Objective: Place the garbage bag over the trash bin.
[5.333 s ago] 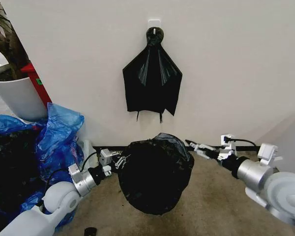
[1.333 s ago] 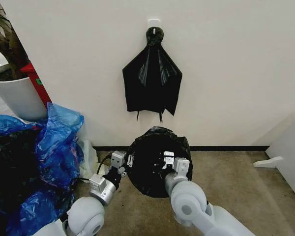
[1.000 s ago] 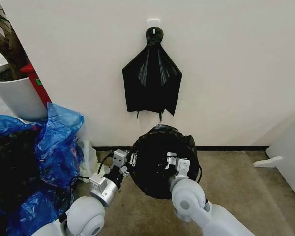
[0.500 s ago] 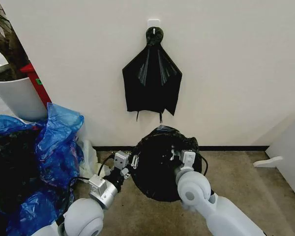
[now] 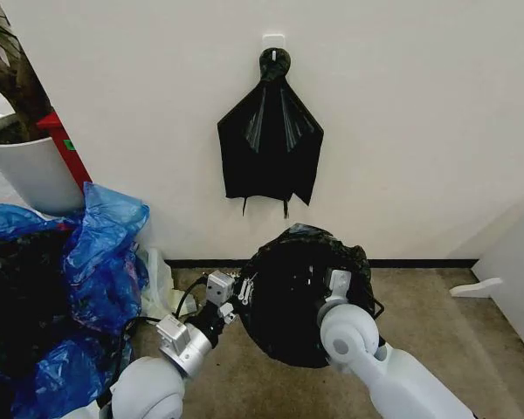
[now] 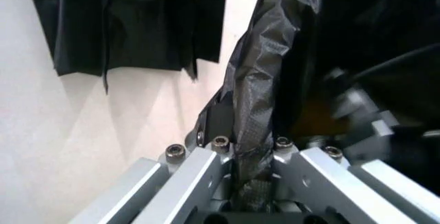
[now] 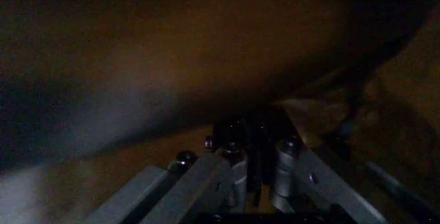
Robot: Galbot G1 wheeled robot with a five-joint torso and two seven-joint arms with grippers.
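The garbage bag [image 5: 293,301], glossy wrinkled black plastic, hangs in front of me just above the floor by the wall. My left gripper [image 5: 241,291] is at its left edge. The left wrist view shows the fingers [image 6: 216,154] shut on a twisted fold of the garbage bag [image 6: 258,105]. My right gripper [image 5: 336,281] reaches into the bag on its right side. In the dark right wrist view its fingers [image 7: 285,154] stand close together on a thin black strip of film. The trash bin is hidden.
A fan-shaped black plastic bundle [image 5: 271,140] hangs on a wall hook above the bag. Blue plastic bags [image 5: 100,253] pile up at the left, below a white plant pot [image 5: 31,170]. A white panel [image 5: 517,271] stands at the right. Brown floor [image 5: 428,319] lies open between.
Over the last second the bag and both grippers have shifted right and slightly lower. The right arm has swung further right. Five seconds ago the right gripper was off to the bag's right.
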